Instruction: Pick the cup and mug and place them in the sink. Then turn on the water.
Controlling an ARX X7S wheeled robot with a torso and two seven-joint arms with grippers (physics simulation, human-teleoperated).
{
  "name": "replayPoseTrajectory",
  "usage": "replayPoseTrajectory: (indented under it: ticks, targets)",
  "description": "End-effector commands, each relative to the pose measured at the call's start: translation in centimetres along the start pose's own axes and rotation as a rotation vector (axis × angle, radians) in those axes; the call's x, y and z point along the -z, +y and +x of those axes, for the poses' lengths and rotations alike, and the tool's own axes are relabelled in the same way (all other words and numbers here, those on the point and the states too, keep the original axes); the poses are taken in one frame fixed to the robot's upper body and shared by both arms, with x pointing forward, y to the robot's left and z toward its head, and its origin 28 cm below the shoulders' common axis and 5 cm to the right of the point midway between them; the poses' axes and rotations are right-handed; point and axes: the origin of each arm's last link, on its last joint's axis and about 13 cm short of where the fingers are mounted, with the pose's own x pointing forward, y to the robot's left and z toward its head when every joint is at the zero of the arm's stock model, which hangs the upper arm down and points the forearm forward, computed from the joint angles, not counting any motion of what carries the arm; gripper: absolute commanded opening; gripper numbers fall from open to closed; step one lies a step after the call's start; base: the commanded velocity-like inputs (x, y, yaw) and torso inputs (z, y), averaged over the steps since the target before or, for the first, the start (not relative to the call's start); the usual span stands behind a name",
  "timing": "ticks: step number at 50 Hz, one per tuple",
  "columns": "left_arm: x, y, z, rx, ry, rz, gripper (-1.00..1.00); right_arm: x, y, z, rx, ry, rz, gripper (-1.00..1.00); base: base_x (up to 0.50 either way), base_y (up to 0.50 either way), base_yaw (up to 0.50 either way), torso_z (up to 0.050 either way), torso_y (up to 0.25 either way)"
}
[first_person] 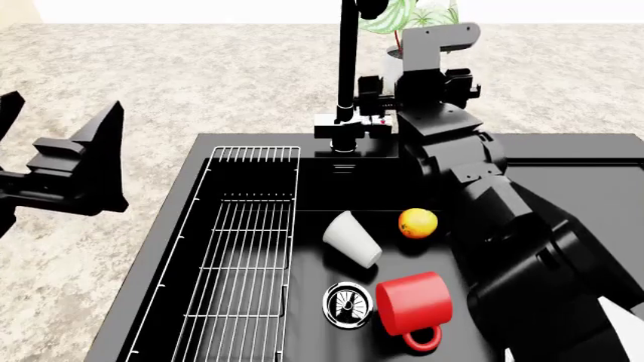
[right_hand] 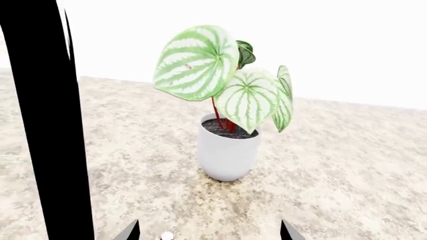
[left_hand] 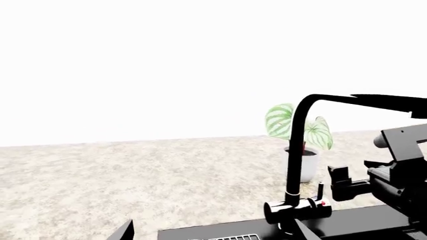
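From the left wrist view, the black faucet point(left_hand: 297, 150) rises from its chrome base beside a potted plant point(left_hand: 301, 145), with the right gripper point(left_hand: 347, 182) poised just next to the side lever point(left_hand: 321, 196), apparently to start the water. The head view shows the cup point(first_person: 352, 238) and red mug point(first_person: 412, 306) lying on their sides in the sink point(first_person: 252, 143) near an orange point(first_person: 418, 223), while the left gripper point(first_person: 60, 162) hangs spread open and empty over the counter point(first_person: 201, 75). In the right wrist view, two fingertips point(right_hand: 128, 232) stand apart, holding nothing, facing the plant.

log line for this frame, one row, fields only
stage: faucet step | cup: in sink, on side | mug: in sink, on side | right gripper: at faucet lever | left gripper: open, over counter
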Motion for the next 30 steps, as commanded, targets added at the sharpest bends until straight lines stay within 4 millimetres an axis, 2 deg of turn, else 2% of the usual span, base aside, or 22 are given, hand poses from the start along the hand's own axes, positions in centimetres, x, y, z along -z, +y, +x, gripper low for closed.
replayPoseTrajectory:
  ticks: [1,17,30]
  targets:
    - [-0.28,0.09,-0.01,-0.008,-0.057,-0.002,1.00,-0.61,0.08,0.02,-0.012,-0.022,0.021,1.00,0.00,0.00,0.00,0.000,0.000]
    - [-0.91,0.21,-0.10,-0.017,-0.071,-0.002,1.00,-0.43,0.14,0.00,-0.013,-0.016,0.024,1.00,0.00,0.00,0.00,0.000,0.000]
    - [-0.94,0.26,-0.05,-0.017,-0.074,-0.004,1.00,-0.11,0.17,-0.01,-0.013,-0.009,0.023,1.00,0.00,0.00,0.00,0.000,-0.227]
